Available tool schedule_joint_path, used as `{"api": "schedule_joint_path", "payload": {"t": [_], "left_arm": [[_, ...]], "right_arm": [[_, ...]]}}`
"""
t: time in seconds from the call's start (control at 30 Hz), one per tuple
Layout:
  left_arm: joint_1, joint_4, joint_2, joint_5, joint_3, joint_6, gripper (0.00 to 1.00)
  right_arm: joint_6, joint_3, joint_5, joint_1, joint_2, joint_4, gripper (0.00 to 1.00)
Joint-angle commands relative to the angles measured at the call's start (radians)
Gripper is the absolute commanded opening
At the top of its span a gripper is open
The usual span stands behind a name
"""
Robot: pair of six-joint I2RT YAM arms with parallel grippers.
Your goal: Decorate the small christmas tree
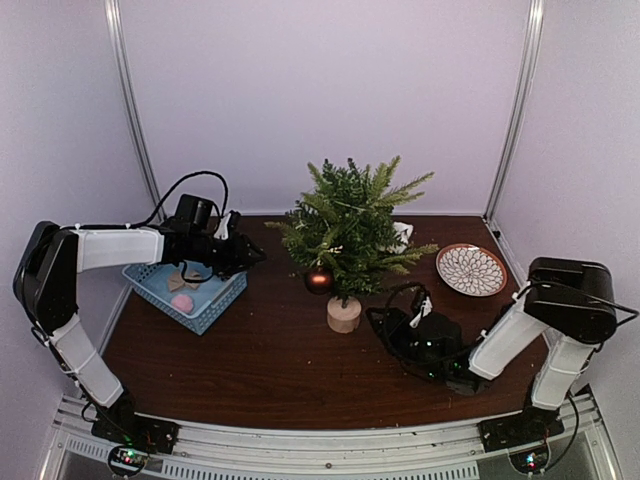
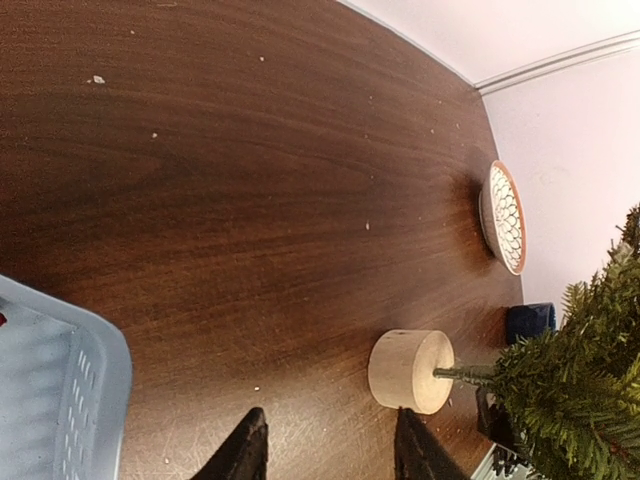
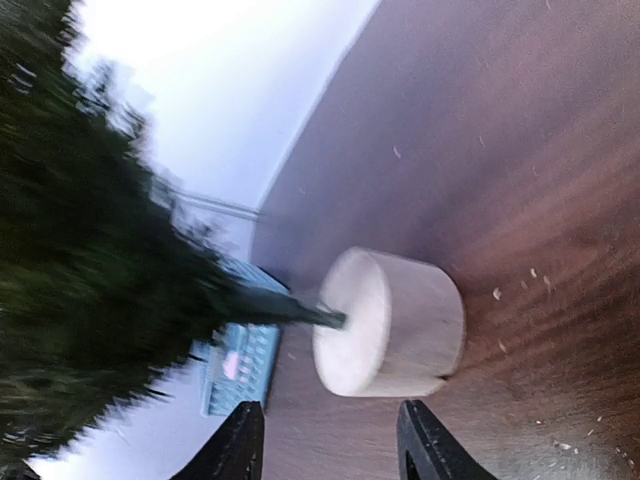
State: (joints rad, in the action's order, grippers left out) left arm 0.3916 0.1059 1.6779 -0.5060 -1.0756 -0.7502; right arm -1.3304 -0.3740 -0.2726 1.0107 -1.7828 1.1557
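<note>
Overhead and close wrist cameras share the tree (image 1: 348, 225).

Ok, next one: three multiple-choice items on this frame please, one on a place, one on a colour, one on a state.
1. Where is the patterned plate? A. right of the small christmas tree B. left of it C. under it
2. What colour is the basket? A. red B. blue C. yellow
3. The right gripper is: A. shut on the trunk B. holding a ball C. open, empty
Answers: A, it sits on the tree's right in the top view; B, light blue mesh; C, jaws apart, nothing between.
</note>
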Motion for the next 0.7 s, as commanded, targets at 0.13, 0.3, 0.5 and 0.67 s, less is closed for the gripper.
{"api": "schedule_joint_path", "payload": {"t": [0.13,0.3,0.5,0.67], "left_arm": [[-0.010,-0.033,-0.005,-0.017,-0.023,0.015,0.43],[-0.010,-0.035,-0.009,-0.013,-0.018,0.018,0.43],[-0.014,-0.039,-0.018,-0.012,-0.004,0.022,0.43],[-0.017,-0.028,-0.025,-0.017,0.004,0.035,0.43]], "right_arm": [[0.102,0.106,-0.151,0.024,0.290,-0.142,0.50],[0.170,0.052,-0.175,0.104,0.330,-0.234,0.47],[0.161,0.046,-0.247,0.155,0.126,0.023,0.43],[0.173,-0.025,-0.255,0.170,-0.009,0.099,0.43]]}}
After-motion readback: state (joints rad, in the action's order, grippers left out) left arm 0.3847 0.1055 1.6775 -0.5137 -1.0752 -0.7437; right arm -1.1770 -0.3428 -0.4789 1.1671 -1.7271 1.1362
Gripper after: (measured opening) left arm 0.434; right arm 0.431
